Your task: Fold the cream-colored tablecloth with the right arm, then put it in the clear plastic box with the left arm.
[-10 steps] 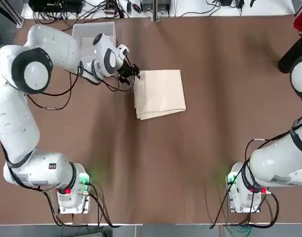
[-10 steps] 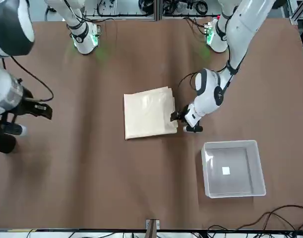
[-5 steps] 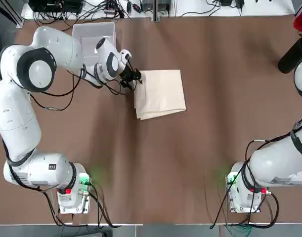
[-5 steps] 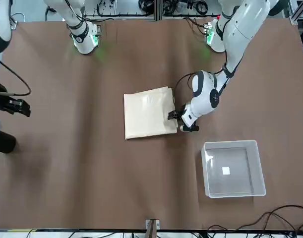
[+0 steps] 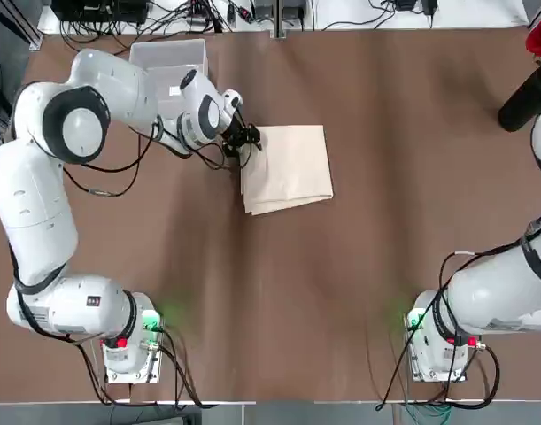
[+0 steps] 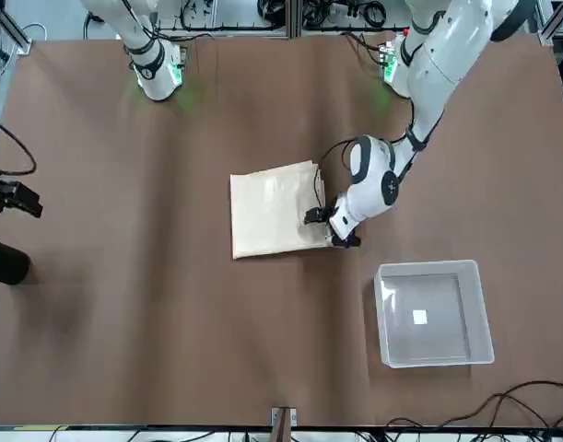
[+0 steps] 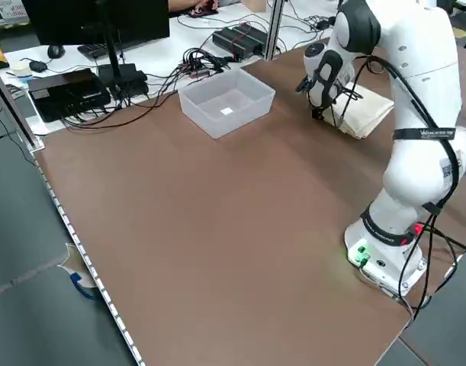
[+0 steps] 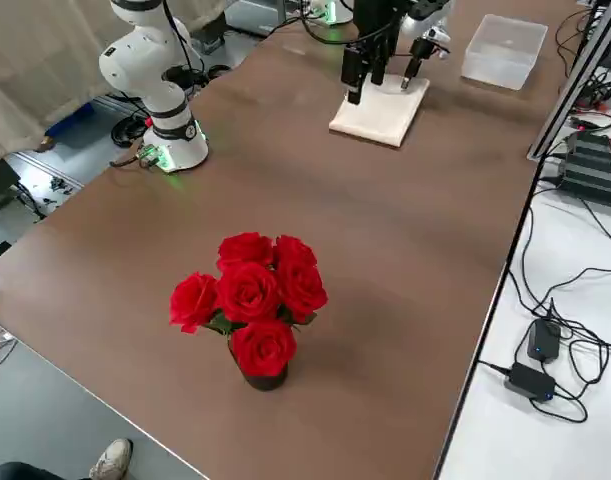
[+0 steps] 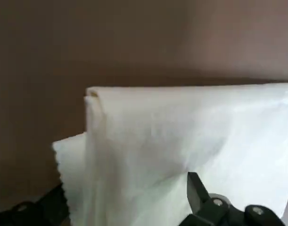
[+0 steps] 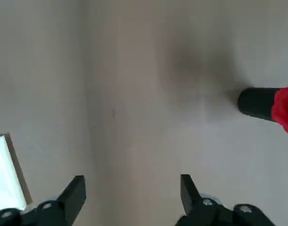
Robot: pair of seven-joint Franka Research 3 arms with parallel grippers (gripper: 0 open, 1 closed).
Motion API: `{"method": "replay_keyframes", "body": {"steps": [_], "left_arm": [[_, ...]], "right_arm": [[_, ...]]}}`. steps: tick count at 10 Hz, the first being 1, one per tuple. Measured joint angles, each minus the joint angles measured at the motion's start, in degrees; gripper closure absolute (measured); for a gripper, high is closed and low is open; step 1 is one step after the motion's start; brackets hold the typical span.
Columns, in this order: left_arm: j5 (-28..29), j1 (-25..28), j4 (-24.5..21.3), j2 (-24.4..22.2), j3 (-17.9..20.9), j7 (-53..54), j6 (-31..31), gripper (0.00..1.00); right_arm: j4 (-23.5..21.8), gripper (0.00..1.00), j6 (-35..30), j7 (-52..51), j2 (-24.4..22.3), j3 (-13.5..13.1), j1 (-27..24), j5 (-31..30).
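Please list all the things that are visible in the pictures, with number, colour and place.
tablecloth: one, cream, folded in layers near the table's middle
plastic box: one, clear whitish, on the table beyond the cloth from the robot, toward its left
table: one, brown, under everything
roses: several, red, in the black vase toward the robot's right
vase: one, black, holding the roses
monitor: one, black, on the white surface beyond the table
cables: many, black, beyond the table and along the arms
shoe: one, light, a person's, on the floor
left gripper: one, black, open at the cloth's edge
right gripper: one, black, open, above the table's right part
arms: two, white with black, one each side
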Motion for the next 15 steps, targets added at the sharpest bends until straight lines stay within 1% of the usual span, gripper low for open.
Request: {"method": "replay_keyframes", "body": {"steps": [1, 2, 5, 6, 7, 8, 9, 10, 13, 15], "left_arm": [[0.00, 0.01, 0.35, 0.33, 0.01, 0.00, 0.00, 0.10], [0.00, 0.10, 0.43, 0.38, 0.07, -0.07, 0.00, 0.18], [0.00, 0.82, 0.66, 0.36, 0.16, -0.07, -0.13, 0.66], [0.00, 0.95, 0.84, 0.16, 0.15, -0.07, -1.27, 0.79], [0.00, 1.56, 1.32, -0.39, 0.15, -0.07, -4.25, 0.89], [0.00, 2.85, 1.77, -1.57, 0.20, -0.07, -9.45, 0.89], [0.27, 4.12, 2.00, -3.34, 0.41, -0.04, -14.97, 0.89], [1.71, 4.81, 2.04, -5.60, 1.06, 0.07, -19.33, 0.89], [8.05, 4.98, 2.06, -12.70, 4.09, -1.92, -29.14, 0.89], [13.66, 5.63, 2.26, -16.25, 4.76, -7.17, -34.75, 0.89]], "right_arm": [[-0.04, 0.00, 0.75, -0.20, -0.28, -0.42, 0.12, 0.18], [-0.08, 0.00, 1.65, -0.22, -0.55, -0.87, 0.32, 0.58], [-1.09, 0.00, 4.11, -0.27, -1.32, -1.46, 0.64, 1.19], [-1.85, 0.00, 5.22, -0.27, -1.47, -2.07, 0.98, 1.78], [-2.56, 0.00, 5.89, -0.35, -1.73, -3.35, 1.72, 2.57], [-2.92, 0.00, 6.04, -1.09, -2.07, -4.33, 2.12, 3.24], [-3.23, 0.00, 6.09, -1.52, -2.47, -4.61, 2.17, 3.43], [-3.94, 0.00, 6.49, -1.66, -2.97, -4.64, 2.27, 3.48], [-6.07, 0.00, 6.32, -1.74, -6.06, -4.67, 3.09, 3.55], [-8.50, 0.00, 6.05, -1.83, -9.18, -4.69, 3.64, 3.55]]}}
